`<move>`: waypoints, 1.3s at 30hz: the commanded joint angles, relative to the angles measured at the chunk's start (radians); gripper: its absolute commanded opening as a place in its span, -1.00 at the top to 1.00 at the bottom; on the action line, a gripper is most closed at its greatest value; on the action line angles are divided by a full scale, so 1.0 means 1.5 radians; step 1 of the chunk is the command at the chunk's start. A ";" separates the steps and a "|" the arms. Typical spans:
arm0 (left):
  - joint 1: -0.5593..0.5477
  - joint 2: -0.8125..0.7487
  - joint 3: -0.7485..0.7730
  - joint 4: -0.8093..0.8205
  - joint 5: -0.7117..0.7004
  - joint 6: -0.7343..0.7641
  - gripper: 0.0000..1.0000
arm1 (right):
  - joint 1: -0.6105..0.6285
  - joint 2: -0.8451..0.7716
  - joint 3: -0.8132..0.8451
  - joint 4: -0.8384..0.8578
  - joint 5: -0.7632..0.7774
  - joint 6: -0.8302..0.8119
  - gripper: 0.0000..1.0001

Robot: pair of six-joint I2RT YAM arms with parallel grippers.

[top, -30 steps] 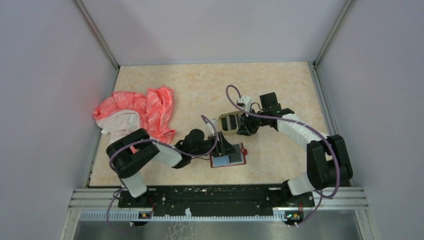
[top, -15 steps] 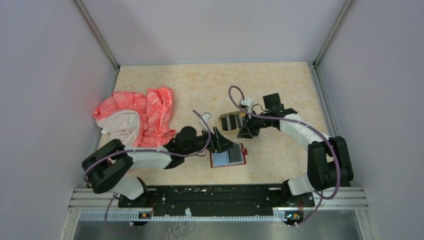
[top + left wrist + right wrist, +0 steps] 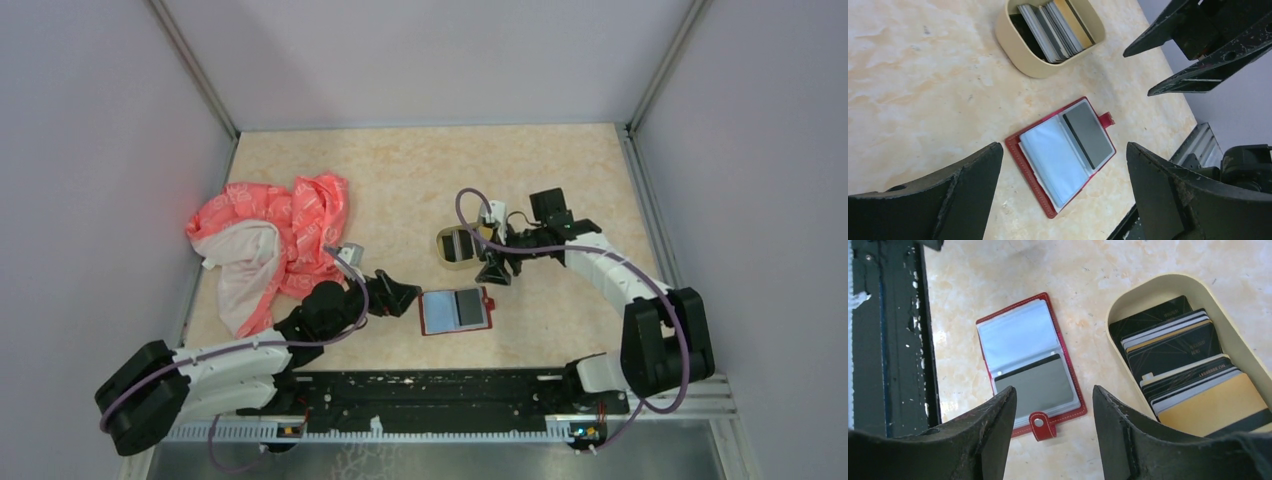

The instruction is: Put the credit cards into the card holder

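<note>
The tabletop [image 3: 560, 180] is a beige, marbled sheet filling the middle of the overhead view. Pale lilac walls [image 3: 420, 60] enclose it at the top, left and right of the frame, with aluminium posts [image 3: 195, 65] running up the two far corners. A black mounting rail [image 3: 430, 390] crosses the bottom of the frame and carries both arm bases.

Locate the card holder [image 3: 455, 311] at lower centre of the overhead view. It lies flat on the tabletop, opened out, its clear sleeves facing up. One grey card [image 3: 1033, 387] sits in the sleeve on the side of the snap tab [image 3: 1040, 424]; the other sleeve shows only pale plastic.

The remaining credit cards [image 3: 1173, 347] lie overlapped in the oval tan tray [image 3: 1013, 47], near the holder and just above and right of it in the overhead view. You can pick out black, grey and gold-tan cards.

A crumpled pink-and-white cloth [image 3: 290, 225] lies at the left of the tabletop.

The left arm [image 3: 230, 355] reaches in from the lower left; the left jaws are spread wide, empty, just left of the holder. The right arm [image 3: 600, 265] curves in from the right; the right jaws are parted, grasp nothing, and hang over the tabletop between tray and holder.
</note>
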 commanded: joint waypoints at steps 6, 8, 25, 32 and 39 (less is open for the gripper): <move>0.026 -0.019 -0.025 0.048 0.021 0.010 -0.83 | 0.002 0.044 0.146 0.044 0.124 0.175 -0.29; 0.029 -0.003 -0.024 0.070 0.029 0.002 -0.75 | 0.003 0.070 0.172 0.050 0.192 0.218 -0.29; 0.067 0.357 0.341 -0.050 0.140 -0.059 -0.11 | 0.002 0.163 0.153 0.122 0.363 0.357 0.35; 0.066 0.483 0.542 -0.294 0.033 -0.071 -0.27 | -0.027 0.122 0.144 0.127 0.362 0.350 0.39; 0.067 0.545 0.609 -0.307 0.054 -0.050 -0.53 | -0.058 0.133 0.144 0.116 0.354 0.343 0.24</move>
